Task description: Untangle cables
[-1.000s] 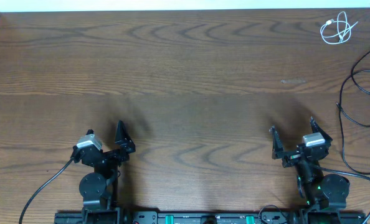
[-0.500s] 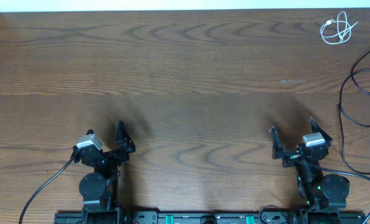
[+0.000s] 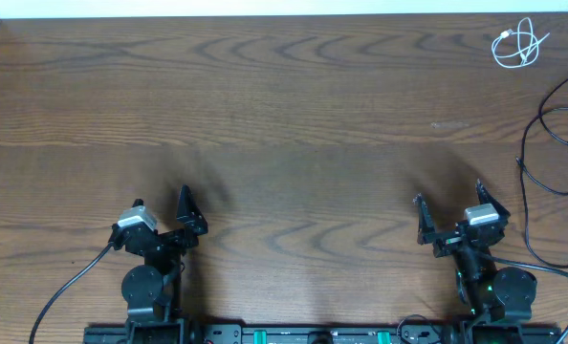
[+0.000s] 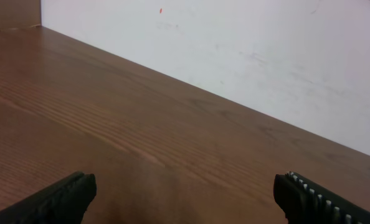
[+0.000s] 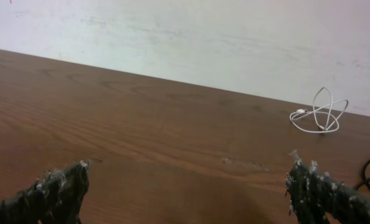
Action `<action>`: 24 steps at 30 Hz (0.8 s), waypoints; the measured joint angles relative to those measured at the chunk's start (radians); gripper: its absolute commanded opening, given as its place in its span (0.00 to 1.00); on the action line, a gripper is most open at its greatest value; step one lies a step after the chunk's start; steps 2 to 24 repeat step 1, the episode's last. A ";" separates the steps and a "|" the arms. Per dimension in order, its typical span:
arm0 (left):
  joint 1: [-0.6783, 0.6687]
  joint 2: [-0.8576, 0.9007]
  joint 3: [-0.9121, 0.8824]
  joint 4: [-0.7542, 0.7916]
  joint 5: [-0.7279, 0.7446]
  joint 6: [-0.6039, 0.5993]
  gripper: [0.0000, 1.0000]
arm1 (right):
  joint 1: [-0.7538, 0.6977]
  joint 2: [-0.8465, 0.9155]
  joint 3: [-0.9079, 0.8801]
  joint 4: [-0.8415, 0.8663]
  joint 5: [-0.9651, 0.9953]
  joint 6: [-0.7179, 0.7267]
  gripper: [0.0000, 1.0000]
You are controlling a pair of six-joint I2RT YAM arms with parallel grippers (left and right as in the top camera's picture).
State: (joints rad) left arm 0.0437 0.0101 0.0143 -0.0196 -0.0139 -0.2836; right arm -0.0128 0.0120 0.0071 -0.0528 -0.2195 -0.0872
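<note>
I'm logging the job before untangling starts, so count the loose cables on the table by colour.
White cable: 1
Black cables: at least 2, going by two visible plug ends; the strands run off the right edge of the overhead view
Total: at least 3

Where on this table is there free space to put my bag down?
Bare wood runs from the left edge of the table across the middle, beyond the left gripper and right gripper. Only the far right is crowded: the white cable in the corner, black cables nearer the robot.
</note>
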 measured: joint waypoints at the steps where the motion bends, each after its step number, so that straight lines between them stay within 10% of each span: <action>1: 0.000 0.000 0.000 0.000 0.000 0.000 0.96 | 0.000 0.000 0.000 0.000 0.000 0.000 0.99; 24: 0.000 0.000 0.000 0.000 0.000 0.000 0.96 | 0.000 0.000 0.000 0.000 0.000 0.000 0.99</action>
